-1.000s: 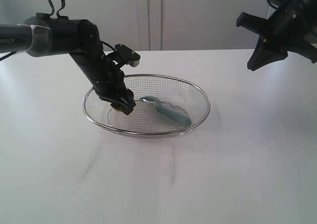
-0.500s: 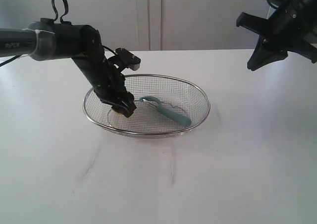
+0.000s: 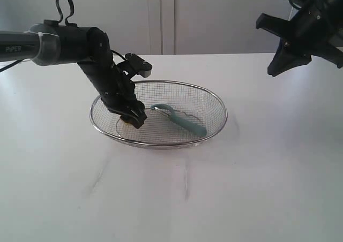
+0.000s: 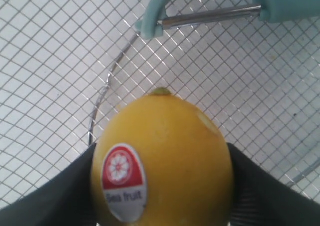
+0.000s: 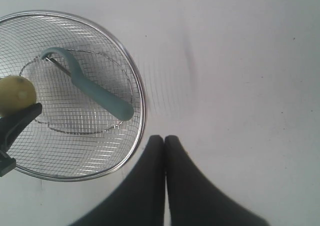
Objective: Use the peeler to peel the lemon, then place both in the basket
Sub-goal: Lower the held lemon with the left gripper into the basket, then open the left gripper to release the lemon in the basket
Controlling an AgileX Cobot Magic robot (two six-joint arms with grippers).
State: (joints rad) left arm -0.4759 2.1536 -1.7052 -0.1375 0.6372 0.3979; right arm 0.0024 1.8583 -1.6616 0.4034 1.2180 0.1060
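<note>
The yellow lemon [image 4: 165, 156], with a red and white sticker, sits between the black fingers of my left gripper [image 4: 161, 148], which are still part open around it. The gripper [image 3: 134, 116] reaches down into the left part of the wire mesh basket [image 3: 214, 100], and only a sliver of the lemon [image 3: 127, 119] shows there. The teal peeler [image 3: 182, 121] lies loose on the mesh beside it, its blade head towards the lemon. My right gripper [image 3: 271, 70] hangs high at the far right, shut and empty, its fingertips [image 5: 156, 141] together over bare table.
The basket [image 5: 140, 101] stands in the middle of a white table [image 3: 257, 172]. A pale wall with a cabinet seam runs behind. Faint grey smudges mark the tabletop in front of the basket.
The left arm shifted slightly a second ago, the gripper staying in the basket around the lemon; it has held still since. The right arm has not moved.
</note>
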